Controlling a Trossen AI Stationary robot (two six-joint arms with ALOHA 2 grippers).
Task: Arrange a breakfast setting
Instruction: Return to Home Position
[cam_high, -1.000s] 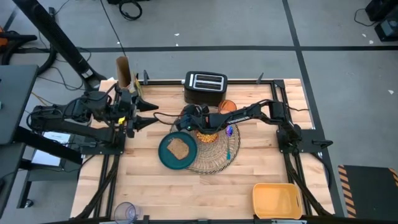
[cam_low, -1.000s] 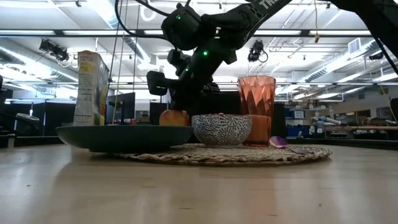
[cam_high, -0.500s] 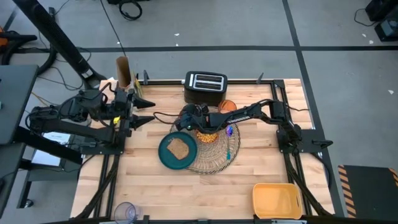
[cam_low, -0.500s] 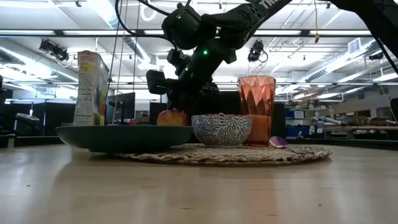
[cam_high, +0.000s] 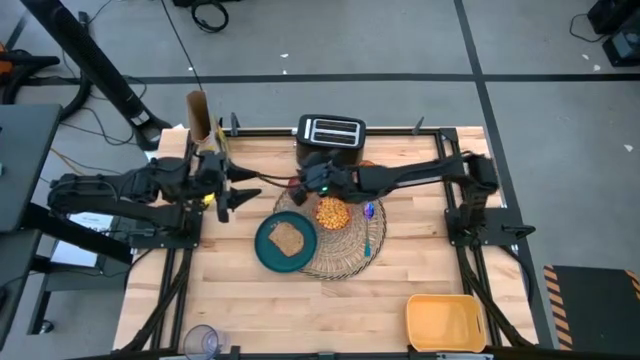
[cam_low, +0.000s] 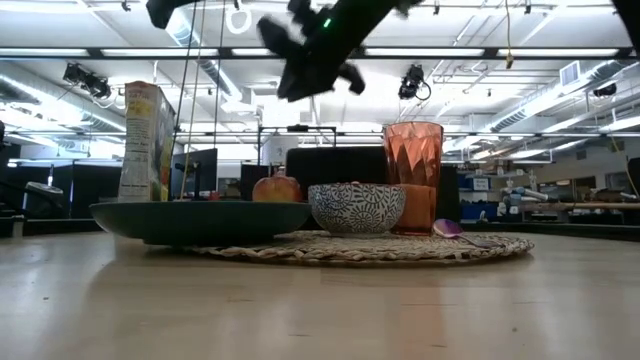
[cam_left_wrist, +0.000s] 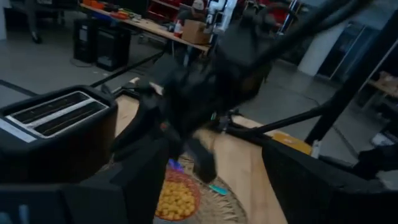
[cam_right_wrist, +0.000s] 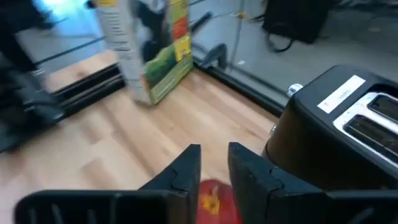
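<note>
The round wicker placemat (cam_high: 350, 250) lies mid-table. On its left part rests the teal plate (cam_high: 266, 248) with the toast slice (cam_high: 288, 238). The small bowl (cam_high: 332, 212), full of yellow cereal and patterned outside (cam_low: 357, 207), stands on the mat beside the blue-handled spoon (cam_high: 368, 216). The orange cup (cam_low: 412, 175) stands behind the bowl. The red-yellow apple (cam_low: 280, 187) stands at the mat's far left. My right gripper (cam_high: 305, 183) is open and hangs well above the apple (cam_right_wrist: 214, 199), touching nothing. My left gripper (cam_high: 235, 192) is open and empty left of the mat.
A black toaster (cam_high: 330, 135) stands at the far edge behind the mat. A cereal box (cam_low: 145, 140) stands at the far left. A yellow bin (cam_high: 443, 322) and a clear cup (cam_high: 200, 340) sit at the near edge. Bare wood lies near the mat's front.
My right gripper has left the apple and risen well above it, drawing back a little toward the toaster. The apple stays upright on the mat. My left arm has shifted, and its gripper has gone slightly toward the table's right.
</note>
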